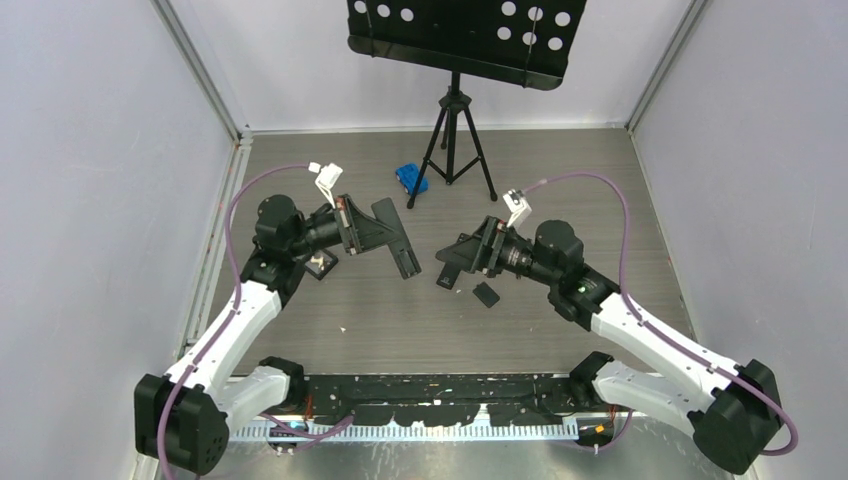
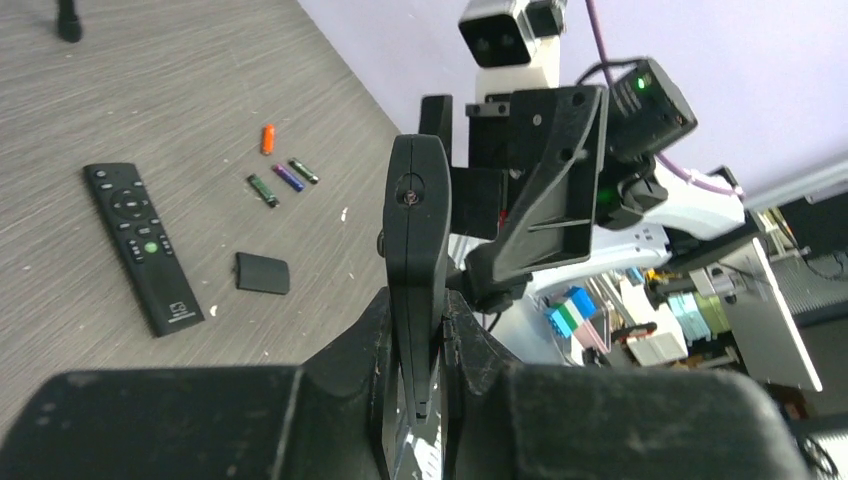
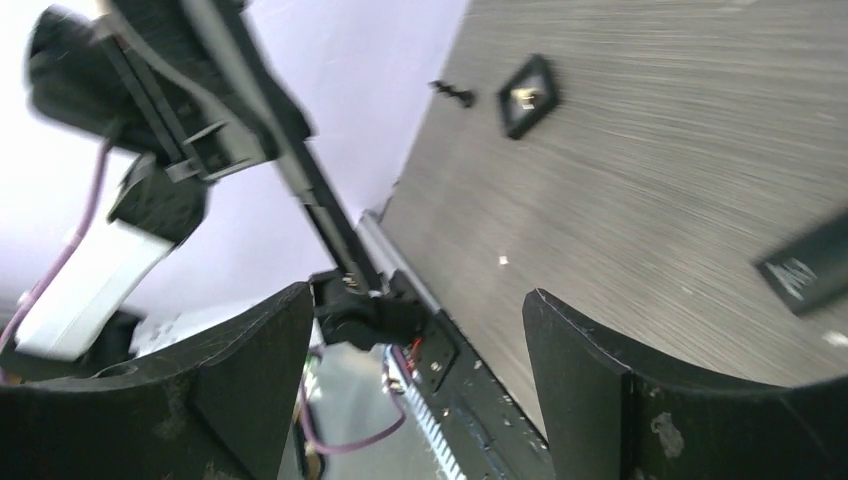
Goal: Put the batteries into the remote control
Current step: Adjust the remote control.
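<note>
Found remote control [image 2: 418, 230] pinched edgewise in left hand [image 2: 425, 315], held above table [image 2: 120, 90], likely for loading access. Found right hand [image 3: 415, 310] spread, empty. Noted batteries [image 2: 289, 178] loose on table, awaiting pickup.

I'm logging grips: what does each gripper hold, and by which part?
Left gripper pinches the remote across its flat faces; right gripper is open, empty.

No legible txt; pale logo on buttoned remote [image 2: 140, 245] too small to read.
</note>
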`<state>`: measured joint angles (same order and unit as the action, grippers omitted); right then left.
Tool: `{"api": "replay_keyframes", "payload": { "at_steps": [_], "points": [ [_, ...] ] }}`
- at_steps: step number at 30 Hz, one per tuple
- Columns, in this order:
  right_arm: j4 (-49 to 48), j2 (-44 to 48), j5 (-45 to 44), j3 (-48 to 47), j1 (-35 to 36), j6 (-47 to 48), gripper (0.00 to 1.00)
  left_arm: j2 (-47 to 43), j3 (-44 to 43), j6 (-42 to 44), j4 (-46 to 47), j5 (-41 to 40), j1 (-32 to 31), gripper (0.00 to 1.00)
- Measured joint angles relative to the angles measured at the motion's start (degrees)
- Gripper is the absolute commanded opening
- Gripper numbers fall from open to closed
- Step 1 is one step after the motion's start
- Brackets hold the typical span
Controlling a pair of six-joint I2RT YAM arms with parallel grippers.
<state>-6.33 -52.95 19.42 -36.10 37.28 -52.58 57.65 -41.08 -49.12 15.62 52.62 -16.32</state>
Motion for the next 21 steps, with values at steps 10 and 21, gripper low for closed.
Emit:
{"api": "replay_keyframes", "payload": {
  "at_steps": [10, 21],
  "points": [
    [-8.5, -9.0, 13.0, -9.3, 8.9, 7.5, 0.70, 1.2, -1.4, -2.0, 4.4, 5.4, -3.6, 0.00],
    [-9.0, -13.7, 15.1, -11.9, 11.8, 10.1, 0.08, 1.3, -1.8, -9.6, 12.3, 8.9, -4.6, 0.11]
  ]
}}
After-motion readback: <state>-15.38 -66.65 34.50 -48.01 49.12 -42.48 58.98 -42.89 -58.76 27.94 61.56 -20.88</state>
